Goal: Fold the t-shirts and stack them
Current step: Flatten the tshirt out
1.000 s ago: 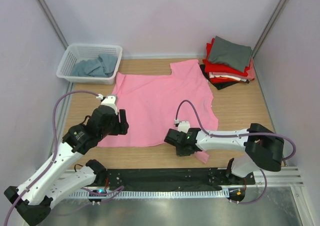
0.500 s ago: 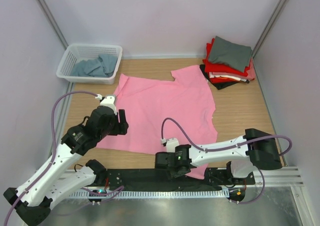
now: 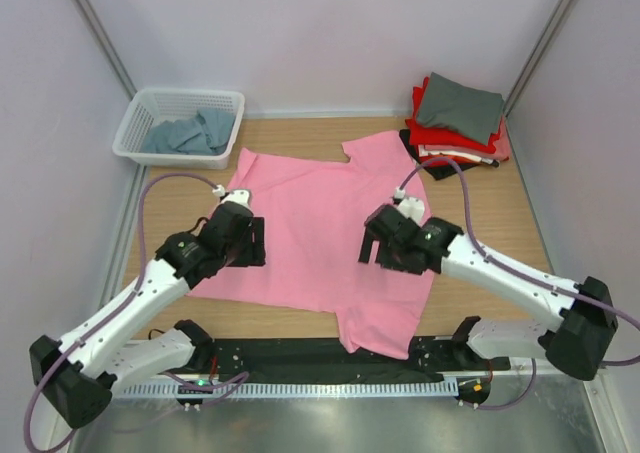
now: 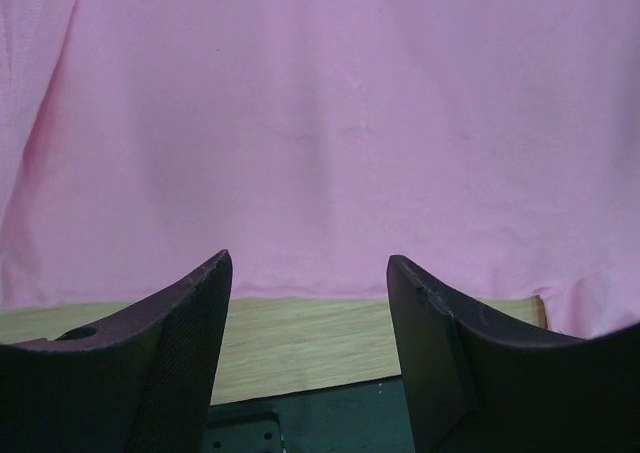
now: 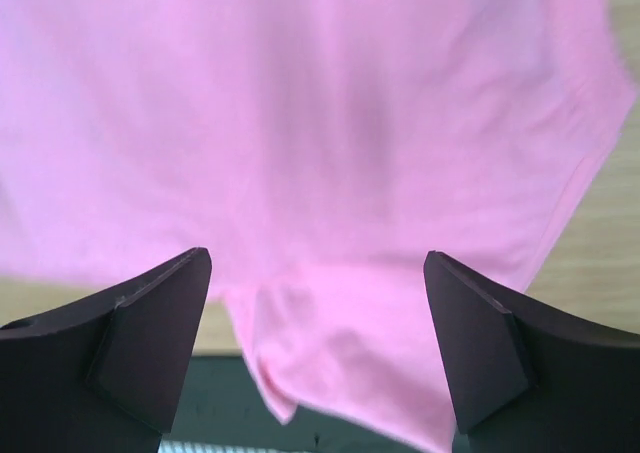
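Black metal rail [image 3: 290, 355] is near me; both arms are bolted to it. One corner of the pink t-shirt [image 3: 310, 233] hangs over the near edge of the wooden table [image 3: 480, 223] onto this rail, a little to the right of the middle. The rest of the pink t-shirt lies spread out, mostly flat, on the middle of the table, with some soft wrinkles.

Over its near left part hovers the left gripper [image 3: 250, 245]. In the left wrist view I see its two dark fingers [image 4: 170, 353] standing apart, with nothing between them; behind them are the shirt's hem, a strip of bare wood and the rail. The tips do not touch the cloth.

Over the right part of the same shirt is the right gripper [image 3: 385, 241]. Its jaws are spread wide and pinch nothing. The right wrist view shows mostly pink cloth below them, and this cloth is a bit blurred.

Farther away, in the far left corner, stands a white lattice basket [image 3: 135, 138] with a crumpled grey-blue t-shirt [image 3: 190, 133] inside it. In the far right corner there is a pile of folded shirts: a grey t-shirt [image 3: 460, 105] on top, red t-shirts [image 3: 445, 138] under it and a black t-shirt [image 3: 440, 168] at the bottom. The far right corner of the pink t-shirt lies just beside this pile.
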`<control>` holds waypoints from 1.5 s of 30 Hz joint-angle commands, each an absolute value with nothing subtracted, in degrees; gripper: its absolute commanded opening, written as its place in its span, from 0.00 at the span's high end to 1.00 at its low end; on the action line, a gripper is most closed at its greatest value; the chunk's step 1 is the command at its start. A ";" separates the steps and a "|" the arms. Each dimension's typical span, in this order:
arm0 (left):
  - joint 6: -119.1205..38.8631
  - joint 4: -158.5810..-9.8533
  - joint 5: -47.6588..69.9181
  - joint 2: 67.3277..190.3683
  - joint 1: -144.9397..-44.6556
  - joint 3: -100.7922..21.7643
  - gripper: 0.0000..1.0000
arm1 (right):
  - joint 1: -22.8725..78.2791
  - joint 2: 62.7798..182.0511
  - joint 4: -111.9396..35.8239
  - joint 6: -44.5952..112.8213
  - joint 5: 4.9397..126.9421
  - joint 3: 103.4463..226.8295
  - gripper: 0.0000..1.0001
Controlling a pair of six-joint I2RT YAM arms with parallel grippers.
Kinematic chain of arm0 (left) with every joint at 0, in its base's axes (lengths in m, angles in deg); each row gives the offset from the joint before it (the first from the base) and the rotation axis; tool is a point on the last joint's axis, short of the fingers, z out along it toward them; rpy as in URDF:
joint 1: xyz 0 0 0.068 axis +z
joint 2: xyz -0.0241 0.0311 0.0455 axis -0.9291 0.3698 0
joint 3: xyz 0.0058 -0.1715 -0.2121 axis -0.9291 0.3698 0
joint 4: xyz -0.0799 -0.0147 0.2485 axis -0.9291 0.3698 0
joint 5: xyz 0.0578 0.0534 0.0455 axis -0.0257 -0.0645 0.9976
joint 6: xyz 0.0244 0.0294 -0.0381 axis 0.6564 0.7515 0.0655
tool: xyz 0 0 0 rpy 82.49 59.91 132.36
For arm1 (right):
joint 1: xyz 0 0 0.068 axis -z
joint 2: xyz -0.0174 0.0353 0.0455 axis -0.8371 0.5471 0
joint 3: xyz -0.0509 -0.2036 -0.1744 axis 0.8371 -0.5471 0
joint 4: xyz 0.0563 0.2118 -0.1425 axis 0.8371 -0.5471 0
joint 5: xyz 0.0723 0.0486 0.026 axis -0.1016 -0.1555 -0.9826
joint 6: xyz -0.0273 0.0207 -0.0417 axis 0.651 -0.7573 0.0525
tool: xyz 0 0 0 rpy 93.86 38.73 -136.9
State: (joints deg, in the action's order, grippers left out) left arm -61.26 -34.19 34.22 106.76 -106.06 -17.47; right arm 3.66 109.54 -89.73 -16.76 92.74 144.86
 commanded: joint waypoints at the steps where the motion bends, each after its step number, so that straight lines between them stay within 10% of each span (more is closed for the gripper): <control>1: -64.14 -40.36 34.07 111.61 -106.00 -18.76 0.36 | 16.72 115.67 -79.84 -3.04 89.07 143.73 0.07; 23: -63.88 -54.43 34.86 144.23 -105.92 -24.20 0.41 | 40.13 163.59 -75.86 15.70 82.90 172.46 0.08; 45: -68.45 -59.08 34.25 129.37 -105.56 -11.73 0.38 | 27.57 129.13 -72.29 10.61 77.36 151.48 0.07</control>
